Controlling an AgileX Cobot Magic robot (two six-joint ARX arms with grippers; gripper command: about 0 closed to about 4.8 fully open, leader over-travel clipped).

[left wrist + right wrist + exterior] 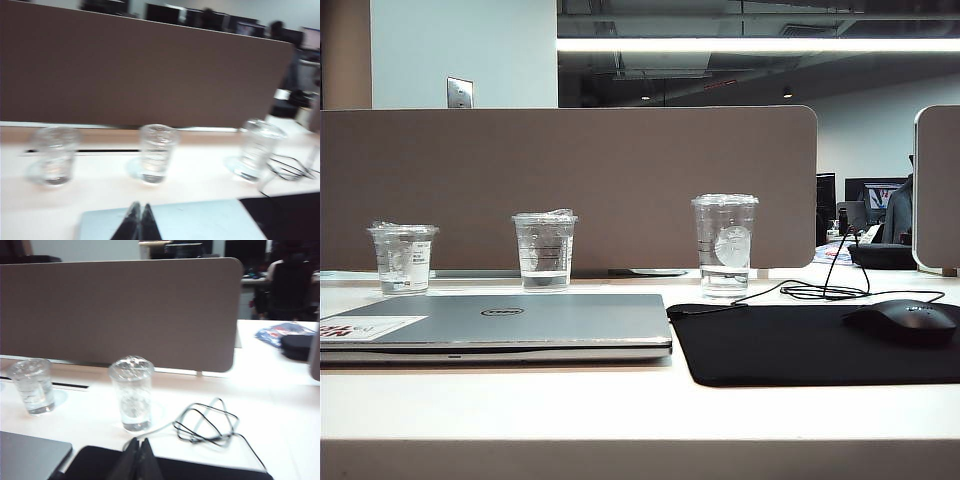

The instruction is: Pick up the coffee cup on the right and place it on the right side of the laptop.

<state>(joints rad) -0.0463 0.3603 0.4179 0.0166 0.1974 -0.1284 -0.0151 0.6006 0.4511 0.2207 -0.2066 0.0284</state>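
Operator: Nearest the exterior camera lies the bare front strip of the tabletop (620, 405). What sits behind it?

Technician: Behind it, on the left, lies the laptop (510, 325), closed and flat. Just beside its right edge lies the black mouse mat (800, 345), carrying a black mouse (905, 322) on its right part.

Operator: Location of the coffee cup?

Technician: The coffee cup (724, 245) stands upright behind the mouse mat's left end, in front of the brown partition (570, 185). It is the tallest and rightmost of three clear cups. The mid-height cup (544, 250) and the shortest cup (403, 258) stand behind the laptop. A coiled black cable (205, 422) lies on the tabletop just right of the coffee cup.

Operator: Gripper status?

Technician: Neither gripper appears in the exterior view. The left gripper (139, 212) is held high and level, short of the laptop, fingers pressed together, holding nothing. The right gripper (139, 447) is held high and level too, well short of the coffee cup, fingers likewise together and empty.
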